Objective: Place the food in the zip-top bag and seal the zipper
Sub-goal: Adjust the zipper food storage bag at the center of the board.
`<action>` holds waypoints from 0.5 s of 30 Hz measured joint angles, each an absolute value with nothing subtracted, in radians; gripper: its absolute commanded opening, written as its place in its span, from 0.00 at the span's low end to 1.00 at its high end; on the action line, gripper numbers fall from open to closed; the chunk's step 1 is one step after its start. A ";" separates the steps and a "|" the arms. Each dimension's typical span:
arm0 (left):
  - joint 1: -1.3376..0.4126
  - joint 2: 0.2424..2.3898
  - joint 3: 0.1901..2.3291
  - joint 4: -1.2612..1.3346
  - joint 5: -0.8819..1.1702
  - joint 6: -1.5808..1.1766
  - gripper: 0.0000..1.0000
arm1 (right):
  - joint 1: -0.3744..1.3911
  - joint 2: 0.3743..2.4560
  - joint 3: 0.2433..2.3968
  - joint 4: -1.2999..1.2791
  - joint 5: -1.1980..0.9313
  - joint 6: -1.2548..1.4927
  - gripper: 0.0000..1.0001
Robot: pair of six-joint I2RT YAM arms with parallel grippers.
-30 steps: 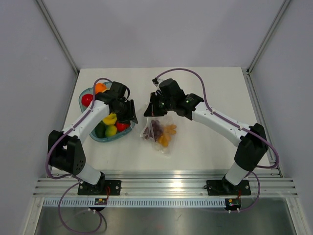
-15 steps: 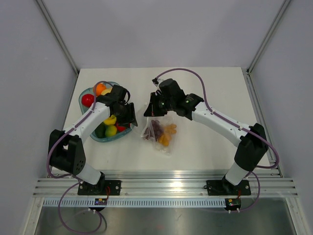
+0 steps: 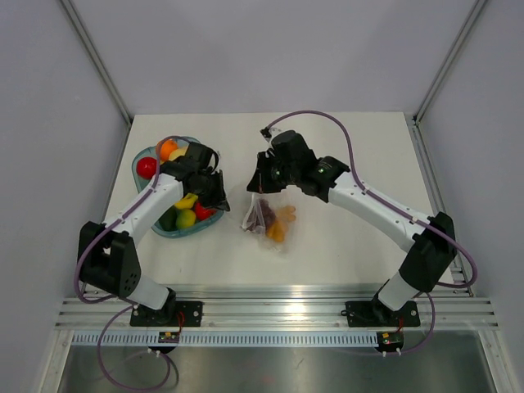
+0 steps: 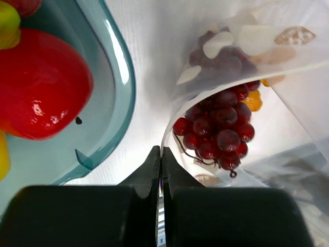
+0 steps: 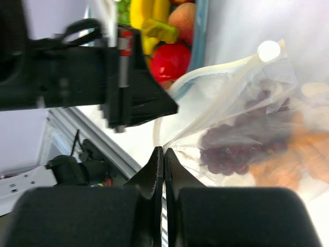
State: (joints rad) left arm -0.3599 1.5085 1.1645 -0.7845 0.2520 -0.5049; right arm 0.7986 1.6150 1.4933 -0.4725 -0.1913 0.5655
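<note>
Beside the bowl [image 3: 136, 173], left claw [image 4: 160, 154] and right claw [image 5: 163, 153] pinch the zip-top bag [image 3: 281, 239], mouth pointing far-left.

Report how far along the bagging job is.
Done: purple grapes and orange pieces lie inside the zip-top bag. In hand: the left gripper and right gripper are each shut on the bag's mouth edge, which gapes open. Left: the red fruit and other toy food sit in the bowl, and the zipper is not yet sealed.
</note>
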 measured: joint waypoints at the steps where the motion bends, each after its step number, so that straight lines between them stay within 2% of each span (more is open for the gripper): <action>1: -0.363 1.497 1.165 -0.785 0.258 -0.505 0.00 | 0.798 1.613 1.494 -0.482 -0.174 0.553 0.00; 5: -0.405 1.462 1.229 -0.818 0.276 -0.503 0.00 | 0.776 1.605 1.494 -0.535 -0.115 0.508 0.00; 11: -0.527 1.459 1.448 -0.835 0.316 -0.507 0.00 | 0.654 1.592 1.512 -0.607 -0.066 0.468 0.00; 15: -0.545 1.449 1.562 -0.832 0.329 -0.517 0.00 | 0.646 1.545 1.536 -0.635 -0.054 0.455 0.00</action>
State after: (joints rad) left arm -0.5453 1.4494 1.5623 -0.8318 0.3294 -0.5171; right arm 0.6460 1.5448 1.5360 -0.6350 -0.0536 0.4549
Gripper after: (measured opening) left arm 0.008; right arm 0.014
